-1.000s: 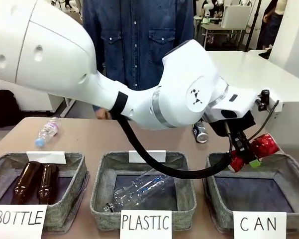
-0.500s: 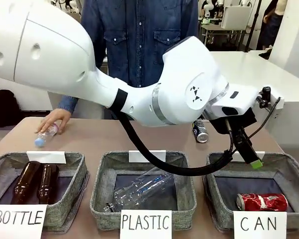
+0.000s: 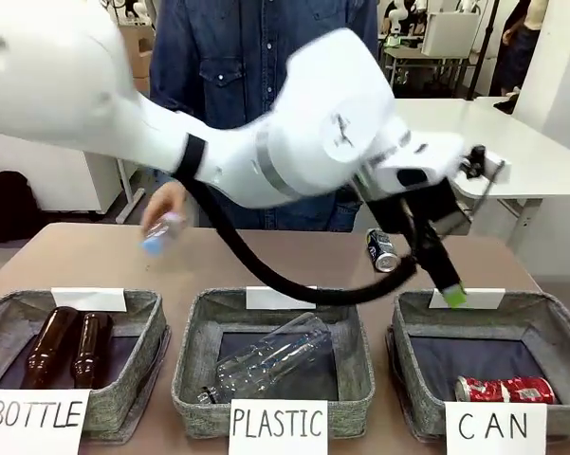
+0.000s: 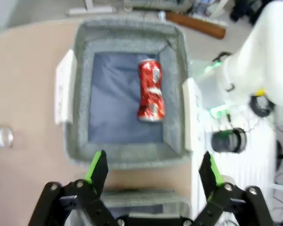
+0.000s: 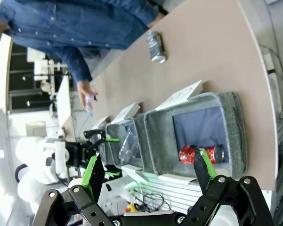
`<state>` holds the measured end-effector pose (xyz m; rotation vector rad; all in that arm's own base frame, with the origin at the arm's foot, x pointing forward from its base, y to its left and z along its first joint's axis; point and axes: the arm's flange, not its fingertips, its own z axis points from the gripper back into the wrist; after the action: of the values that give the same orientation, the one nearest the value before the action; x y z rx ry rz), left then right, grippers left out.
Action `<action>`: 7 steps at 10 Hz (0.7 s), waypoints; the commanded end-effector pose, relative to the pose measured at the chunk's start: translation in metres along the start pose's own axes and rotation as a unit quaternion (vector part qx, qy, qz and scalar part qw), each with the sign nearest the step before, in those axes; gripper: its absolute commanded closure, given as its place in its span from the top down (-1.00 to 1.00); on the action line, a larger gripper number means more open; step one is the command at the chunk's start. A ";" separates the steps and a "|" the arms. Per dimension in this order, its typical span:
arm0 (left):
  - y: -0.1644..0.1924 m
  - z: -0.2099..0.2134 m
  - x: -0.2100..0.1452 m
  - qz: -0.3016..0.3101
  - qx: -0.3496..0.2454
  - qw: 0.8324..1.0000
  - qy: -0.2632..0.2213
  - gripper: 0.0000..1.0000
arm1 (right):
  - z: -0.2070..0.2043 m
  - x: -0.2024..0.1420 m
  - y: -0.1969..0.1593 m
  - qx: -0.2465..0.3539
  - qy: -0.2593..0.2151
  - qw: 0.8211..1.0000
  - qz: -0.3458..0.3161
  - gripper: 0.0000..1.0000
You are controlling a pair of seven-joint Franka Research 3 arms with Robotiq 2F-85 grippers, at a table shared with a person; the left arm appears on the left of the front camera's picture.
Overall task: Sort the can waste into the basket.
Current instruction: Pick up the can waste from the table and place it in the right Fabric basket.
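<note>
Drawn back from basket (image 4: 127, 157), left fingers (image 4: 98, 170) gape wide, empty; red can (image 4: 150, 89) inside.

Two brown glass bottles (image 3: 66, 346) lie side by side in the grey BOTTLE basket (image 3: 9, 313); clear plastic bottles (image 3: 270, 360) lie in the PLASTIC basket (image 3: 194, 322); a small blue-capped bottle (image 3: 159, 233) tilts over the tan table (image 3: 76, 261), at its far edge

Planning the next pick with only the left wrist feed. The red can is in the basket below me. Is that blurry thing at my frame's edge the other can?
Observer: Yes, a dark can lies on the table just beyond the basket.
Operator: Is the person reaching for it?
Observer: No, their hand holds a plastic bottle at the table's far edge, toward the robot's right.
</note>
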<state>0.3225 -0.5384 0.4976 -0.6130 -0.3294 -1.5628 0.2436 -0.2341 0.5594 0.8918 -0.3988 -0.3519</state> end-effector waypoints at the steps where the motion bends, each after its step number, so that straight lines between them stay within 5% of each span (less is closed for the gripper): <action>1: -0.015 0.076 -0.066 0.059 -0.033 0.998 0.009 1.00 | -0.022 0.015 0.024 0.025 0.043 0.998 0.032 1.00; 4: -0.020 0.173 -0.186 0.201 -0.009 0.979 -0.035 1.00 | -0.082 0.027 0.076 0.065 0.106 0.990 0.070 1.00; 6: -0.029 0.235 -0.261 0.288 -0.001 0.954 -0.088 1.00 | -0.127 0.028 0.108 0.078 0.125 0.985 0.085 1.00; 7: -0.037 0.269 -0.309 0.352 0.025 0.926 -0.134 1.00 | -0.155 0.025 0.123 0.076 0.143 0.982 0.095 1.00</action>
<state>0.3425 -0.1557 0.5424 -0.7875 -0.2692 -0.9041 0.3411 -0.0798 0.5752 1.0258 -0.2416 -0.0285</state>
